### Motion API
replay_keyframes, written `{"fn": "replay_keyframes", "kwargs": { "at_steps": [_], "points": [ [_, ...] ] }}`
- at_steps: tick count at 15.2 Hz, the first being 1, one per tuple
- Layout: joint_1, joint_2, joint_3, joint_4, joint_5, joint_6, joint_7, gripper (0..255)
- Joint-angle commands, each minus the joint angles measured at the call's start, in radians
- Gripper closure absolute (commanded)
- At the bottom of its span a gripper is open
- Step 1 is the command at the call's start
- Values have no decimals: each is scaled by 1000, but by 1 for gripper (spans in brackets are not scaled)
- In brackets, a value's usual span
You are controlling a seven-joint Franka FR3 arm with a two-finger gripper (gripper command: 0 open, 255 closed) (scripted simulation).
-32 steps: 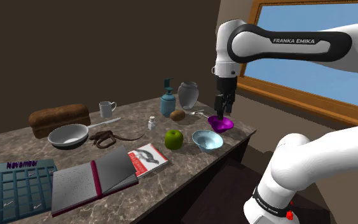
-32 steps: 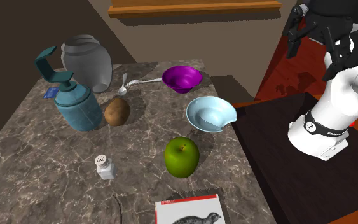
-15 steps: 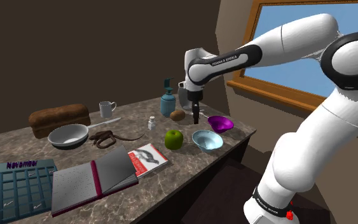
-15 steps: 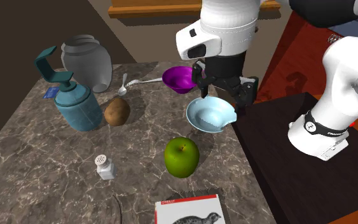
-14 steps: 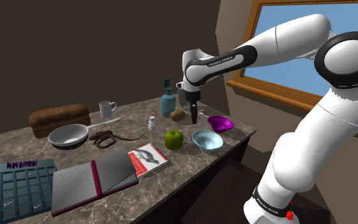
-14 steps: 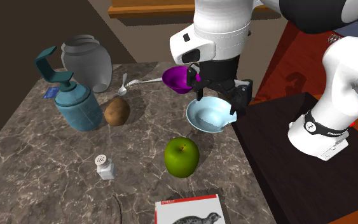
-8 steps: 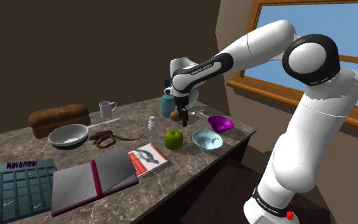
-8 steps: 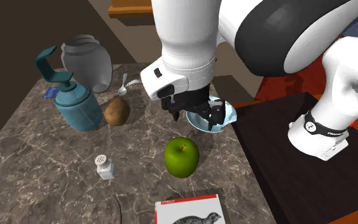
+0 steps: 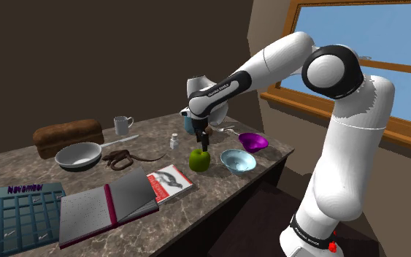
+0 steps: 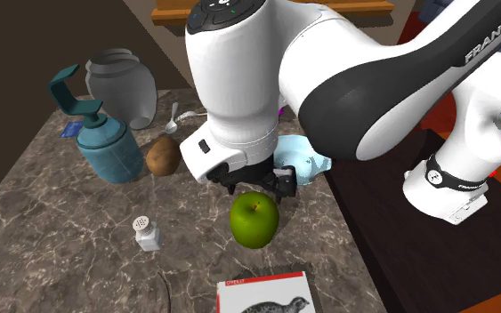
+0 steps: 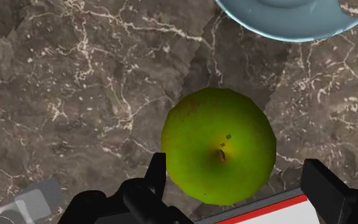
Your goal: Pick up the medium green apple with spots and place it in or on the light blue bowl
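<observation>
Spanning the dark marbled surface (image 9: 229, 191), the white arm (image 9: 346, 157) extends past the light blue bowl (image 9: 238, 160) to the green apple (image 9: 199, 159) resting just beside it, directly under the black tool (image 9: 202, 143), whose fingers stand spread apart, holding nothing.

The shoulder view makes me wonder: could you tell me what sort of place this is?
Probably a home kitchen: a marbled counter bearing a bread loaf, a soap dispenser, and a wood-framed window beside it.
</observation>
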Motion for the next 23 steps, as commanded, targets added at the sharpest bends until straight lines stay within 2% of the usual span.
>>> {"fn": "replay_keyframes", "kwargs": {
  "at_steps": [1, 10, 11, 20, 23],
  "points": [
    [-3, 13, -2, -12, 0, 27, -4, 0],
    [-4, 22, -3, -24, 0, 47, -4, 0],
    [-4, 22, -3, -24, 0, 47, -4, 255],
    [-4, 22, -3, -24, 0, 47, -4, 255],
    [-3, 0, -3, -9, -1, 10, -6, 255]
  ]
}}
